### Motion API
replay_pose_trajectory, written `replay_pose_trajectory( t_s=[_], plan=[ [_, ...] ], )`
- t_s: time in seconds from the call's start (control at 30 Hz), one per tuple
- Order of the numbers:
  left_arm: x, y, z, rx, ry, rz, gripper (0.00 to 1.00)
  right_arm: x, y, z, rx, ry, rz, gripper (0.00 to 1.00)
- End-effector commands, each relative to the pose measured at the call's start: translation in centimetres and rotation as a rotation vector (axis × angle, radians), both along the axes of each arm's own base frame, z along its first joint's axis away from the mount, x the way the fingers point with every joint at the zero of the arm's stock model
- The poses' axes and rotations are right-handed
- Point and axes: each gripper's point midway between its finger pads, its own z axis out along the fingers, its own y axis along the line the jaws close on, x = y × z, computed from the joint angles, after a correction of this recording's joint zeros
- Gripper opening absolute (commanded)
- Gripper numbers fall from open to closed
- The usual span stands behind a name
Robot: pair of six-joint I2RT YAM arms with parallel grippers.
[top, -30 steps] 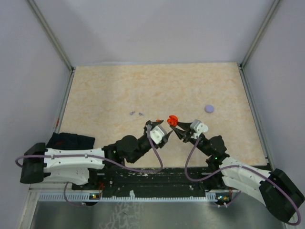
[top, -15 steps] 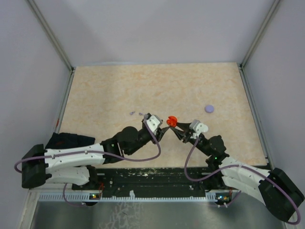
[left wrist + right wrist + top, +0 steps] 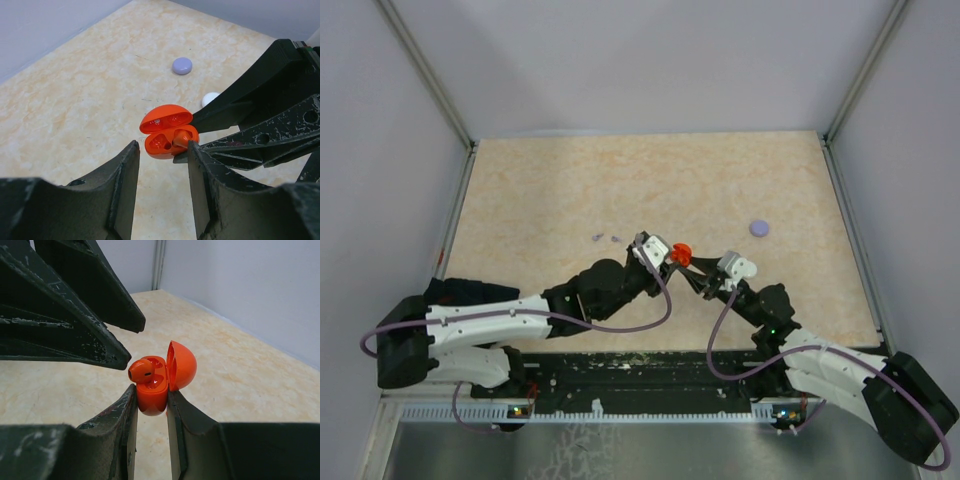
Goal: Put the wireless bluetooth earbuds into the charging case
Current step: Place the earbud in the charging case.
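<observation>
left fingers [image 3: 131, 155], apart, have reached the open charging case [image 3: 152, 392] clamped in our right fingers [image 3: 129, 400]; we judge the red earbud [image 3: 141, 371] lodged, not fully seated.

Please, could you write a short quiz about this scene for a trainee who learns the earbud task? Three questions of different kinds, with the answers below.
1. True or false: the lid of the orange charging case is closed.
2. Which small orange thing sits in the case, close to a finger of the left tool?
3. What holds the case? A. the left tool B. the right tool C. neither

Key
1. False: the lid stands open.
2. An earbud.
3. B: its two fingers clamp the lower half of the case.
</observation>
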Motion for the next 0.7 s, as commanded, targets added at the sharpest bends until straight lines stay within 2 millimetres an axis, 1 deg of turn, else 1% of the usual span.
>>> replay_pose_trajectory(
  t_s=[0.0, 0.3, 0.43, 0.6, 0.67],
  plan=[
    [0.7, -0.2, 1.0, -0.012, -0.004, 0.031, 0.49, -0.2, 0.2, 2.9, 0.065, -0.069, 0.016, 0.00],
    [1.0, -0.8, 0.6, 0.007, -0.003, 0.033, 0.49, -0.2, 0.2, 2.8, 0.064, -0.067, 0.021, 0.00],
    [1.1, -1.0, 1.1, -0.004, -0.004, 0.041, 0.49, -0.2, 0.3, 2.8, 0.062, -0.067, 0.025, 0.00],
    [1.3, -0.2, 1.7, -0.031, 0.010, 0.070, 0.52, 0.0, 0.1, 2.6, 0.064, -0.062, 0.007, 0.00],
    [1.3, 0.3, 1.5, -0.026, 0.030, 0.082, 0.53, 0.3, -0.2, 2.5, 0.065, -0.058, -0.020, 0.00]
  ],
)
